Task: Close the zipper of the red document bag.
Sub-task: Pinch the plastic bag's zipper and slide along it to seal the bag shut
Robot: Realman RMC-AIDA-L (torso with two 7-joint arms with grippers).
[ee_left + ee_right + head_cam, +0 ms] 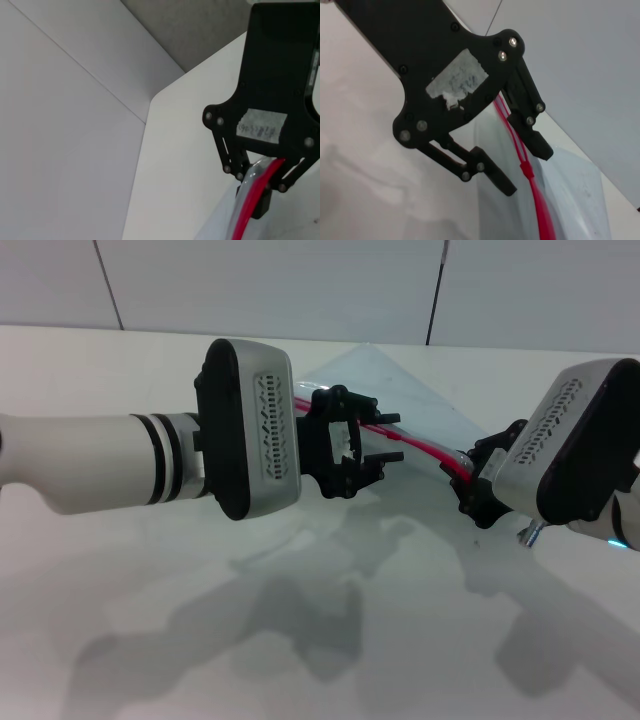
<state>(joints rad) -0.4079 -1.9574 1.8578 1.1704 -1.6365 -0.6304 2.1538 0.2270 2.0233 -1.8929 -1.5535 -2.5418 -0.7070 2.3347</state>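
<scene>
The red document bag is a clear pouch, lifted off the white table between my two arms. Its zipper runs as a red line from behind my left wrist to my right gripper. My left gripper is open, and the zipper passes between its fingers. The right wrist view shows that left gripper with the small slider in the gap, two thin red lines on one side and one thick strip on the other. In the left wrist view my right gripper is shut on the zipper's end.
The white table lies under both arms and carries their shadows. A grey panelled wall stands behind its far edge. A rounded table corner shows in the left wrist view.
</scene>
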